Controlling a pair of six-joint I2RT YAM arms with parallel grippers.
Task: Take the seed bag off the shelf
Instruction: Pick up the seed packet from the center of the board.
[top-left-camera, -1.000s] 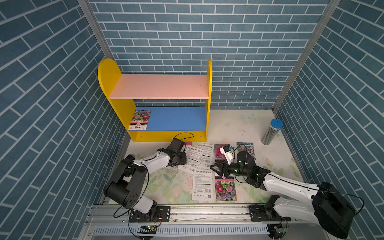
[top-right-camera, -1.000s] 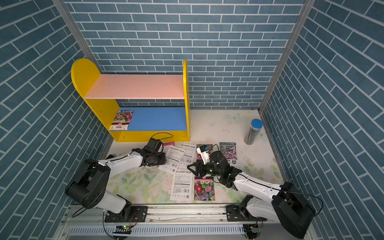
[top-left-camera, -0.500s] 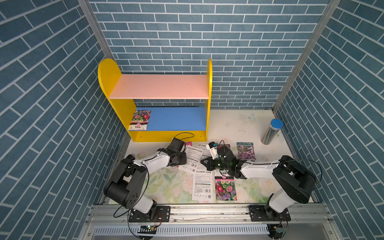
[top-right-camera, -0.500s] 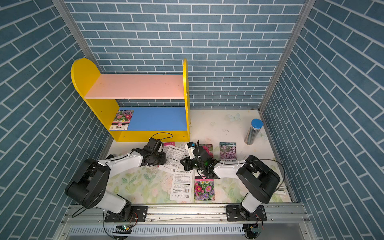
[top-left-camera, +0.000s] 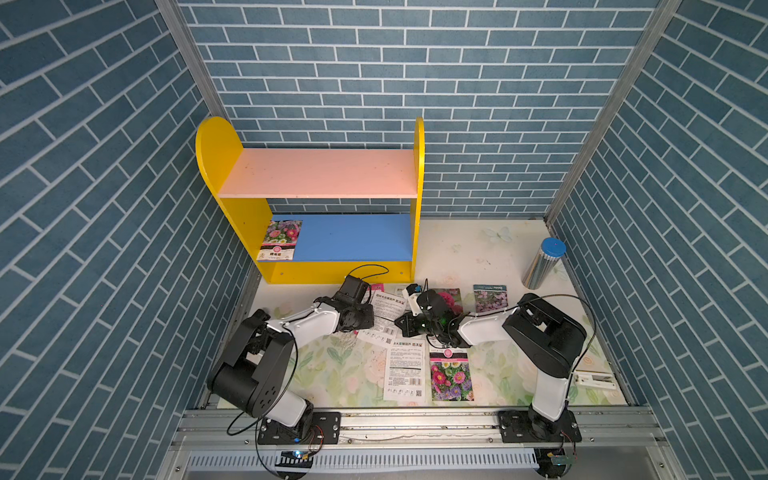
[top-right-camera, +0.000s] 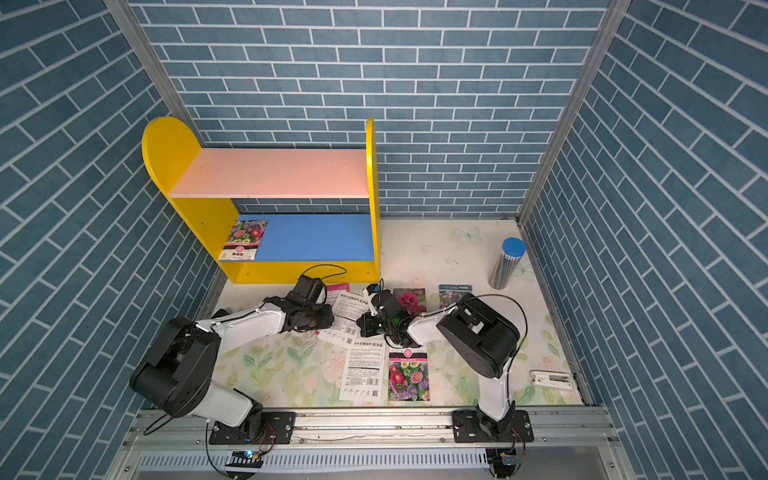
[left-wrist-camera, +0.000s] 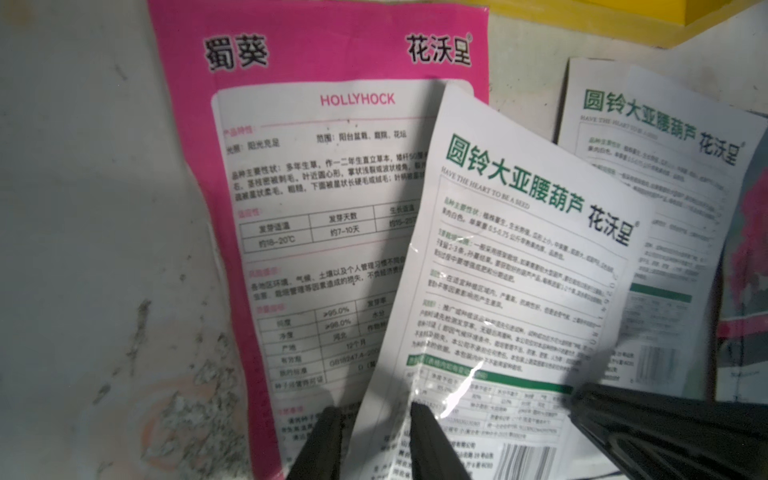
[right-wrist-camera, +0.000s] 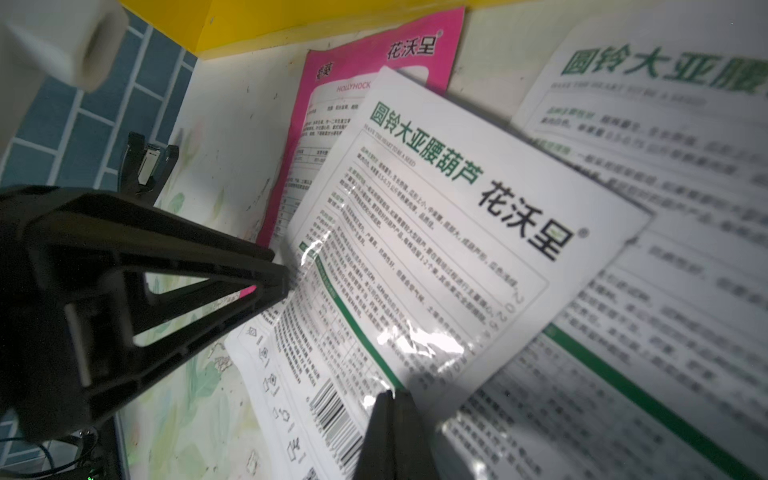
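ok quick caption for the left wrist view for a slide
Left gripper, jaws apart, straddles the edge of a white seed packet that overlaps a pink hollyhock packet

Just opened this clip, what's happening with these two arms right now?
Both arms are down on the table in front of the shelf, working at one white seed packet. The left end effector straddles its edge with jaws apart; the right end effector is shut at another edge. One flowered seed bag lies on the shelf's blue lower board, untouched.

The white packet (left-wrist-camera: 519, 266) has glossy, crinkled film. The shelf (top-left-camera: 320, 172) has matt painted boards. The canister (top-left-camera: 542, 270) is ribbed shiny metal. The counter (top-left-camera: 478, 249) is scuffed.
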